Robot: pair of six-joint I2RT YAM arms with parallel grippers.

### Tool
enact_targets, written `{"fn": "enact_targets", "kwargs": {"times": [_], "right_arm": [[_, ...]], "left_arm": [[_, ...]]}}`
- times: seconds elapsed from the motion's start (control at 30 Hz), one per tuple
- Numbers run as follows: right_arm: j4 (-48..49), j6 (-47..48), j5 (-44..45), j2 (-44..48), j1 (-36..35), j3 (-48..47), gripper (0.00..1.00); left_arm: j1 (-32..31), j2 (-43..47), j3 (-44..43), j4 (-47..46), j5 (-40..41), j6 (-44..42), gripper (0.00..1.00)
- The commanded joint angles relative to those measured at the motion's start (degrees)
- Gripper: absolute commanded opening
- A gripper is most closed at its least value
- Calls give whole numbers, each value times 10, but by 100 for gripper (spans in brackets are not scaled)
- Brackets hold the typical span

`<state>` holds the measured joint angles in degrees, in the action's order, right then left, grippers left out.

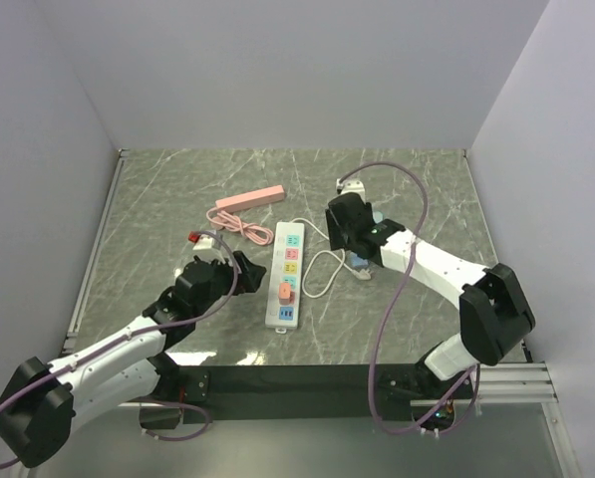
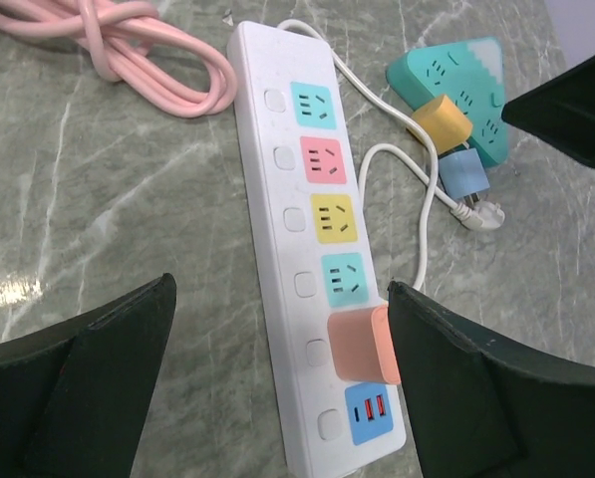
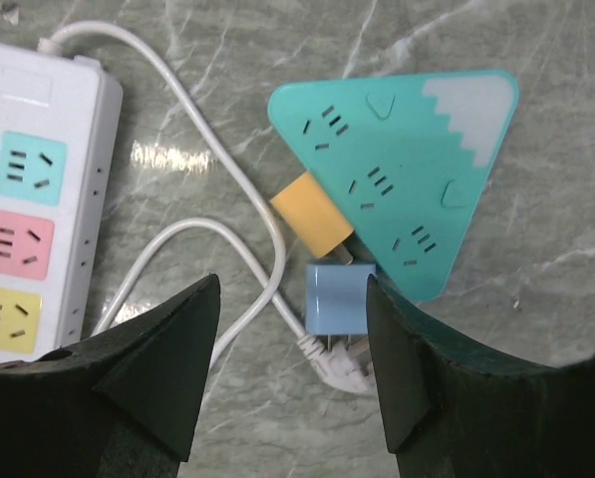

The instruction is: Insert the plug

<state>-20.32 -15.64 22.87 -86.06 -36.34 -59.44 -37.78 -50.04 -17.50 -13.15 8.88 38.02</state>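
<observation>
A white power strip (image 1: 286, 274) with coloured sockets lies mid-table, and an orange plug (image 2: 359, 346) sits pushed into its second-last socket. My left gripper (image 2: 280, 299) hangs open to the left of the strip (image 2: 277, 259), its right finger nearer the orange plug. A blue plug (image 3: 335, 297) lies on the table with its prongs towards the white plug, next to a yellow plug (image 3: 312, 214) and a teal triangular socket block (image 3: 407, 149). My right gripper (image 3: 292, 289) is open above the blue plug; its right finger is at the plug's edge and its left finger stands well clear.
The strip's white cord loops between strip and block, ending in a white plug (image 3: 337, 363) under the blue one. A pink power strip (image 1: 250, 198) and its coiled pink cord (image 2: 128, 50) lie at the back left. White walls enclose the table.
</observation>
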Motion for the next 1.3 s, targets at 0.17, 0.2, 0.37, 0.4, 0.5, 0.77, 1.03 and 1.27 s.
{"fn": "enact_targets", "kwargs": {"times": [0.17,0.2,0.37,0.4,0.5,0.77,1.03,1.27], "right_arm": [[-67,82,-107,-45,54,-109,67],[-88,85,-123,-54,67,-115,67],[-133,59,-173,-64,91,-113,65],[-139,49,-178,-62,91,-107,64],[-134,33,-193,-59,92,-80,63],[-162,6,-167,-97,93,-87,63],[-154,-9,-180,-117,108,-77,65],[-133,-21,-200,-125,130,-61,69]], "left_arm": [[23,-44,-47,-50,-47,-31,93],[24,-47,-52,-51,-54,-33,93],[28,-55,-50,-57,-55,-38,93],[28,-56,-50,-57,-53,-39,93],[30,-65,-54,-54,-54,-43,93],[32,-79,-50,-58,-67,-39,92],[35,-71,-53,-47,-62,-43,92],[38,-82,-54,-47,-64,-39,93]]}}
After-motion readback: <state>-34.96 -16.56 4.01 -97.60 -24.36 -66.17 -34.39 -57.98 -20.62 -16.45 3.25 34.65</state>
